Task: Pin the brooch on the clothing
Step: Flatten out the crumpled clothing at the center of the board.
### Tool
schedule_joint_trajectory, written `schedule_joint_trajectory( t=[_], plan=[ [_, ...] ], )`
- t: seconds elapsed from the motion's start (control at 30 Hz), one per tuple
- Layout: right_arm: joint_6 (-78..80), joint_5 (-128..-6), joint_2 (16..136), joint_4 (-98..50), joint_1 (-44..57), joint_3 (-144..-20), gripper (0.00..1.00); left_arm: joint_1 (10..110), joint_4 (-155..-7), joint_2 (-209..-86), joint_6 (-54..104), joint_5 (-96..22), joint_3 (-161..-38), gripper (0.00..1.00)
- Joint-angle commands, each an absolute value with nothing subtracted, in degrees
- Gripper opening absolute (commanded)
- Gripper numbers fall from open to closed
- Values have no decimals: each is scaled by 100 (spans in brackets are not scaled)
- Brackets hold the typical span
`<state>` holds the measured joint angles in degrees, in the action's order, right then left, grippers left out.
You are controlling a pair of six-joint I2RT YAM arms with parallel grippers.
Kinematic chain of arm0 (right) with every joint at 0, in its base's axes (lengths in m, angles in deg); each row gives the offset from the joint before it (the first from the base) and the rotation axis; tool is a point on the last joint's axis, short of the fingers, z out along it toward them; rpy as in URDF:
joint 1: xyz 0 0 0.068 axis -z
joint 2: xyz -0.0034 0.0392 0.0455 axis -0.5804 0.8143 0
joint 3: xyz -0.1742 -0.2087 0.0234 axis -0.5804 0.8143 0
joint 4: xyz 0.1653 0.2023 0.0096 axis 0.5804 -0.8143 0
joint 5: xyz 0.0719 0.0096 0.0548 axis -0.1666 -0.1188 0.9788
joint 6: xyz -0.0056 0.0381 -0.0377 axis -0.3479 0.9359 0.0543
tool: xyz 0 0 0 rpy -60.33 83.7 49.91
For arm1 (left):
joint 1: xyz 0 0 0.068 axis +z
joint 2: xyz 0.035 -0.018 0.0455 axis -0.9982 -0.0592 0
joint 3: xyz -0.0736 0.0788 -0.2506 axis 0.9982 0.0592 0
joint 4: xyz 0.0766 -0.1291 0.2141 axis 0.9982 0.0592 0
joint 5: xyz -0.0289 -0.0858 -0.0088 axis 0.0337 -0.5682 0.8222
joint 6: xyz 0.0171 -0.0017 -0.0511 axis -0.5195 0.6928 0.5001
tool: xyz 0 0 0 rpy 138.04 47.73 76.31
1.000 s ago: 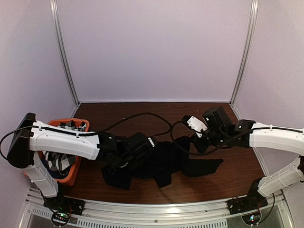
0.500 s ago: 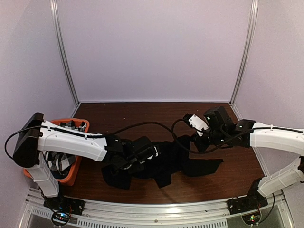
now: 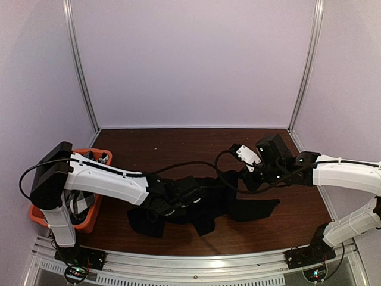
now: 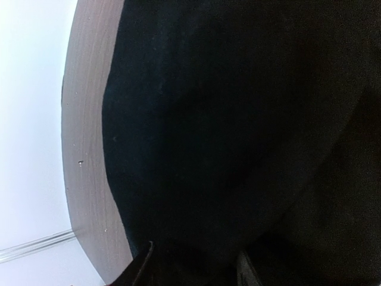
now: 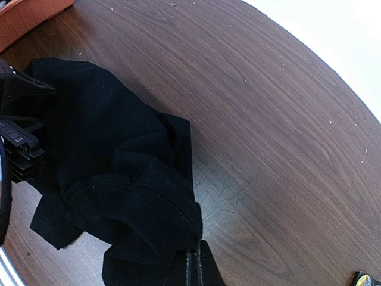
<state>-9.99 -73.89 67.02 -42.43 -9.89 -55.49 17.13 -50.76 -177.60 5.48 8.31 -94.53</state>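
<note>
From overhead, the shirt [image 3: 250,210] lies crumpled on the near half of the table [image 3: 178,143]. Its long axis runs 9 to 3 o'clock, and I cannot tell which end is the collar. The table is dark wood with lilac walls [image 3: 190,59] behind it. My right gripper [image 5: 194,265] is pinched together on the shirt's 3 o'clock edge. My left gripper [image 4: 196,268] is over the middle of the shirt, and I cannot tell whether it is clamped. An orange basket [image 3: 89,221] holding checked cloth [image 3: 77,205] stands at far 9 o'clock. A black cable [image 3: 196,164] arches over the shirt.
</note>
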Motion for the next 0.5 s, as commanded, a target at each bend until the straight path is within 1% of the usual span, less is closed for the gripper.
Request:
schedule_joint_trajectory(
  t=[0.0, 0.07, 0.2, 0.3, 0.37, 0.47],
  plan=[
    [-967, -7371, 6669, -4275, -937, -5546, 0, 1765, -5251, -17873, 445, 769, -9530, 44],
    [-977, -7372, 6709, -4289, -935, -5577, 0, 1786, -5201, -17924, 431, 769, -9538, 44],
    [-970, -7336, 6779, -4267, -922, -5601, 0, 1831, -5177, -17992, 446, 792, -9573, 47],
    [-969, -7320, 6833, -4267, -925, -5606, 0, 1863, -5173, -18008, 432, 778, -9574, 44],
    [-969, -7305, 6861, -4279, -916, -5615, 0, 1890, -5161, -18030, 430, 759, -9582, 36],
    [-978, -7295, 6870, -4273, -916, -5624, 0, 1947, -5170, -18070, 473, 738, -9626, 11]
  ],
)
